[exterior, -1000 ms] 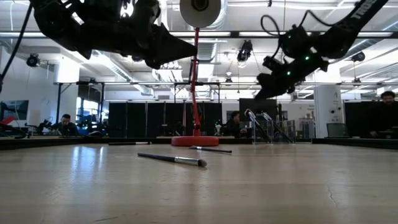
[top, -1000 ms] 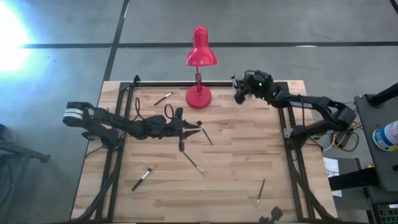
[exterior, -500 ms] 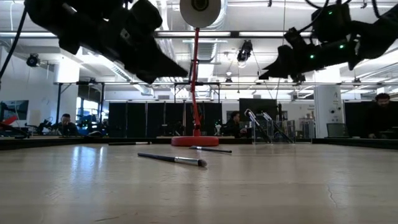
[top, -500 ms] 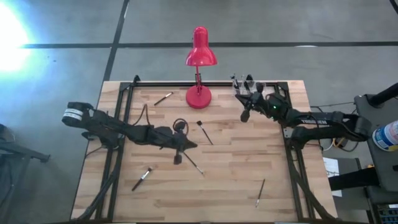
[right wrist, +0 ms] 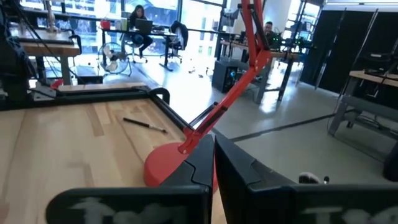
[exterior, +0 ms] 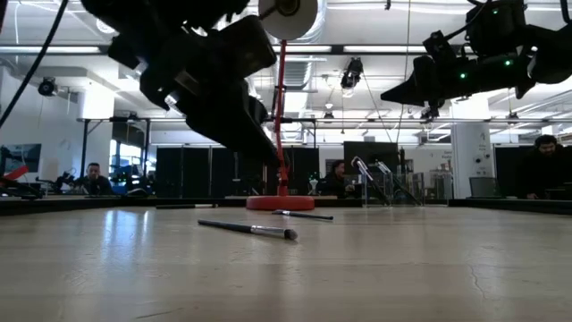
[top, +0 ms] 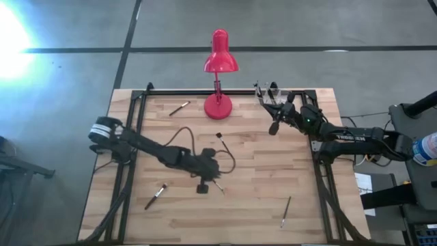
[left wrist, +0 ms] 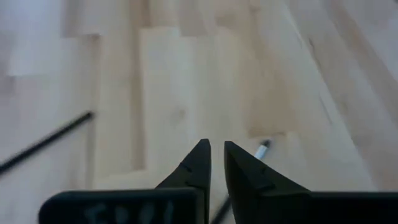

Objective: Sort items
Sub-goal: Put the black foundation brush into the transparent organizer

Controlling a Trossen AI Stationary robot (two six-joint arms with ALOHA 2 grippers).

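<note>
Brush (left wrist: 262, 149) half hidden behind left tool (left wrist: 216, 152)

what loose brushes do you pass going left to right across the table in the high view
dark-handled brush near the front left → thin dark brush at the back beside the red lamp → short brush mid-table → thin brush at the front right

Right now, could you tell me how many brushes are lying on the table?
5 visible: one far-left by the lamp, one mid-table, one under the left gripper, one front-left, one front-right. Arms may hide others.
</note>
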